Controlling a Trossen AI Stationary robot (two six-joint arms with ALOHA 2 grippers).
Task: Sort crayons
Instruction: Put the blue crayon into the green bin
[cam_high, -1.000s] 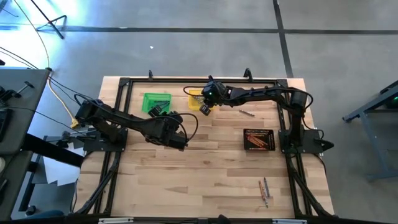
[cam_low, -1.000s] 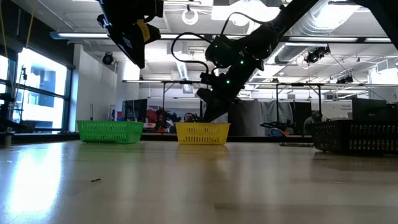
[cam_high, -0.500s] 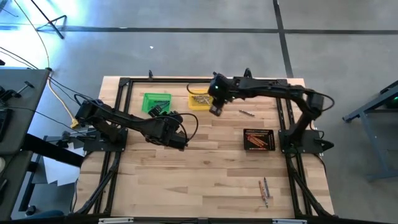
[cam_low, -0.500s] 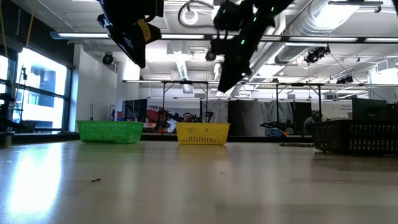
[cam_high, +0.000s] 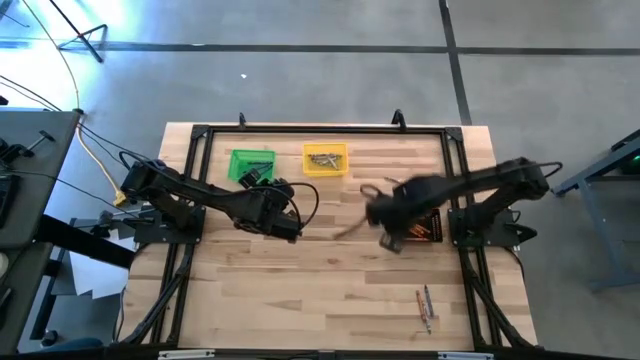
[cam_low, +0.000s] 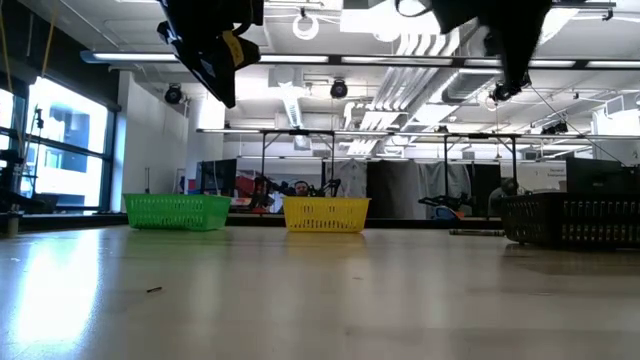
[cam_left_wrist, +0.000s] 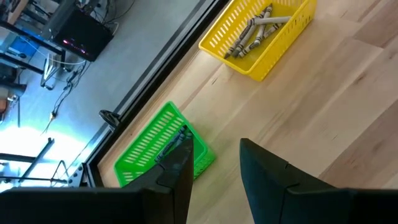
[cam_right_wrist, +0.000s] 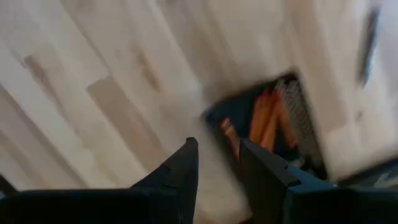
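Wooden table (cam_high: 300, 270); black bin (cam_high: 432, 228) as landmark. Right gripper (cam_high: 388, 238) just beside black bin, fingers parted, empty. Left gripper (cam_high: 290, 228) well apart, parted, empty. Crayons (cam_right_wrist: 267, 118): thin orange-red sticks inside black bin; grey ones in yellow bin (cam_high: 325, 160).

Pale smooth wooden table (cam_high: 300, 270); latticed plastic yellow bin (cam_left_wrist: 273, 43) and green bin (cam_left_wrist: 149, 149).

You cannot read any words, numbers or signs here; nothing on the table or bins shows letters.
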